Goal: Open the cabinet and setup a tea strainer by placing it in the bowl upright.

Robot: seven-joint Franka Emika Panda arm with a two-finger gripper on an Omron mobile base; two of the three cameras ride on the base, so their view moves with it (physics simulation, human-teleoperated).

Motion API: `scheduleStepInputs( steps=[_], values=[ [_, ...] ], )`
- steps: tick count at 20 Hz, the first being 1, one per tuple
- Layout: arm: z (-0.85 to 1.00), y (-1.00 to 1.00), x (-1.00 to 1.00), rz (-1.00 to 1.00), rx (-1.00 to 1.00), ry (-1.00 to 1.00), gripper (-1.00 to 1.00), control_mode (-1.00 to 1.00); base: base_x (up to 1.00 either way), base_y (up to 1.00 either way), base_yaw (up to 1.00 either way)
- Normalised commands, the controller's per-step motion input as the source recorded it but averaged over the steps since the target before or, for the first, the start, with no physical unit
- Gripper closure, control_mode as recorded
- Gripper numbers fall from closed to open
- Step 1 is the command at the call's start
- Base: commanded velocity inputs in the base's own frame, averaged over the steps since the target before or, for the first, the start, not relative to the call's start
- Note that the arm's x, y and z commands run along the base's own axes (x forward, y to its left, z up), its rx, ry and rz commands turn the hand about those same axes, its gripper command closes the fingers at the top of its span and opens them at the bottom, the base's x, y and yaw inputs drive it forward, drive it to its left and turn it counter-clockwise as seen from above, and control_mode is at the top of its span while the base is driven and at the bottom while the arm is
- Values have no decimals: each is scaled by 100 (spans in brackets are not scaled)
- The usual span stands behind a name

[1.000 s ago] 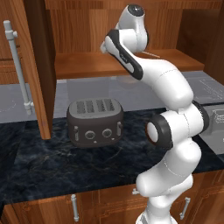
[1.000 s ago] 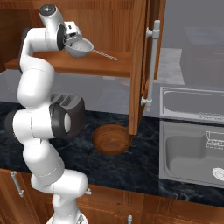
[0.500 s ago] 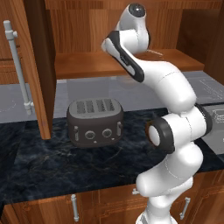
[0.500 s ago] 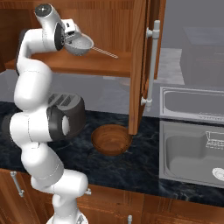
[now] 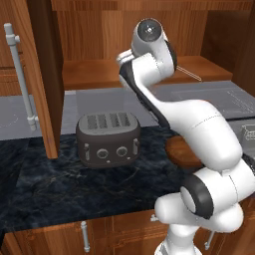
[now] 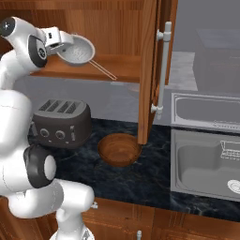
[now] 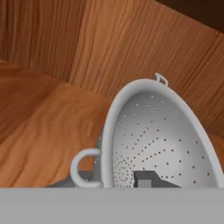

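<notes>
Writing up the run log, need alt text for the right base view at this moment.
The white arm's gripper holds a small silvery metal tea strainer up by the shelf of the open reddish-brown wooden wall cabinet, its thin handle pointing down to the right. Below, on the dark counter, a round brown wooden bowl sits beside a dark grey four-slot toaster.

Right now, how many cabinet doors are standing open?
2: the left door stands beside the toaster; the right door stands above the bowl.

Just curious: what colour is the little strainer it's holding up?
Silvery grey, dotted with tiny holes; the tea strainer shows best in the hand view.
</notes>
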Motion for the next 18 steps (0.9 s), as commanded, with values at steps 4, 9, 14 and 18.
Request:
scheduleStepInputs(
  steps=[4, 9, 14, 18],
  values=[
    [5, 1, -100, -31, 0, 0, 100, -100, 0, 0, 0],
    [12, 0, -89, -29, -10, 12, 100, -100, 0, 0, 0],
    [-6, 0, -48, -22, -16, 22, 100, -100, 0, 0, 0],
    [-65, -25, -3, -13, -8, 22, 100, -100, 0, 0, 0]
  ],
)
